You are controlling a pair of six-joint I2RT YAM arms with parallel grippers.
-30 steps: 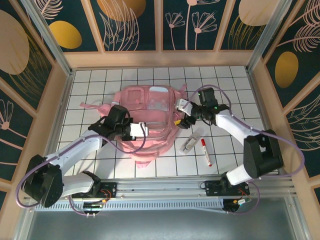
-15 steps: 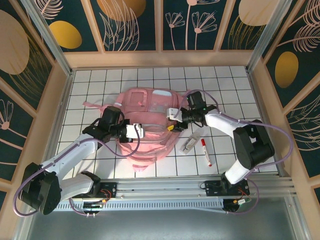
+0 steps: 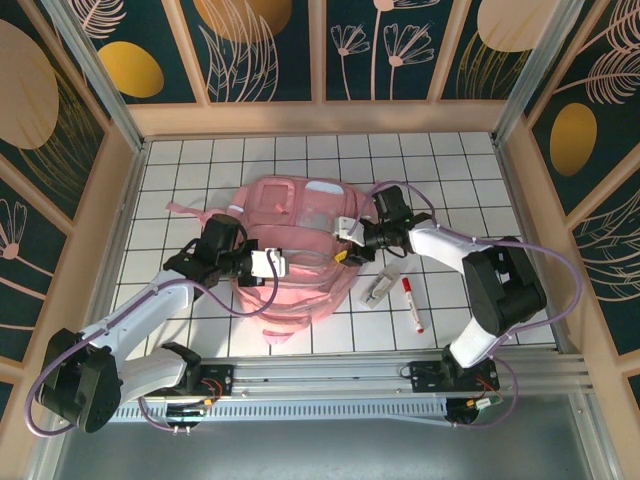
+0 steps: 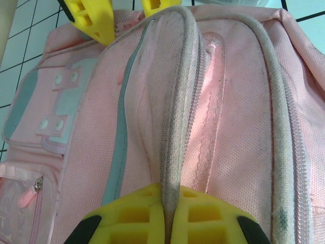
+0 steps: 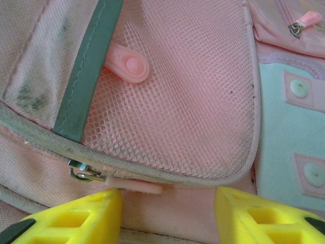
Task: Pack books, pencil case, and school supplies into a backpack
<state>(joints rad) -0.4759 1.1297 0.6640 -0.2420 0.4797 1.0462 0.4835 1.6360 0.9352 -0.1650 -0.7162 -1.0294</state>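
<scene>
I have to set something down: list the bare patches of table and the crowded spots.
Bare: the tile strip between the backpack and the far wall, corner to corner. Crowded: right of the backpack, where the marker, white flat item and right fingers bunch together.

A white gridded table (image 3: 180, 190) stands enclosed by dark floral wall panels (image 3: 260, 50).
</scene>
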